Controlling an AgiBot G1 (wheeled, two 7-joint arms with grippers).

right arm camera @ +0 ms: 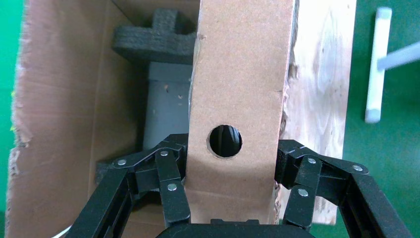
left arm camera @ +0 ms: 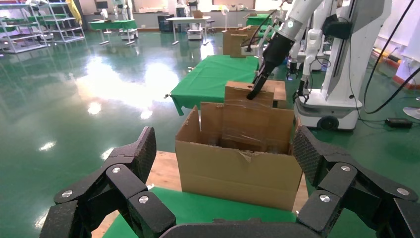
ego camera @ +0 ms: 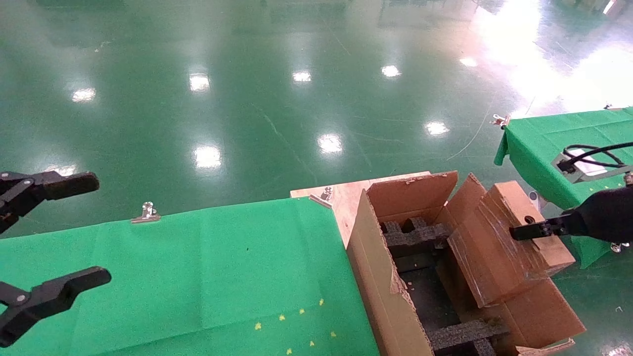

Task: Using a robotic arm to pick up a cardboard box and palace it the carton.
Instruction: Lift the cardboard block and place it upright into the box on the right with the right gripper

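The cardboard box (ego camera: 499,247), small and brown with shiny tape and a round hole, hangs tilted with its lower end inside the right side of the carton (ego camera: 376,277). My right gripper (ego camera: 531,231) is shut on the box's upper end. In the right wrist view the fingers (right arm camera: 173,188) press both sides of the box (right arm camera: 240,89) beside the hole, above the carton's black foam inserts (right arm camera: 153,37). My left gripper (ego camera: 101,230) is open and empty at the far left. The left wrist view shows the carton (left arm camera: 237,171), the box (left arm camera: 247,106) and the white right arm (left arm camera: 292,25).
The carton stands on a wooden board (ego camera: 341,195) at the right end of a green-clothed table (ego camera: 198,277) with metal clips (ego camera: 147,212). A second green table (ego camera: 554,143) is at the far right. Shiny green floor lies beyond.
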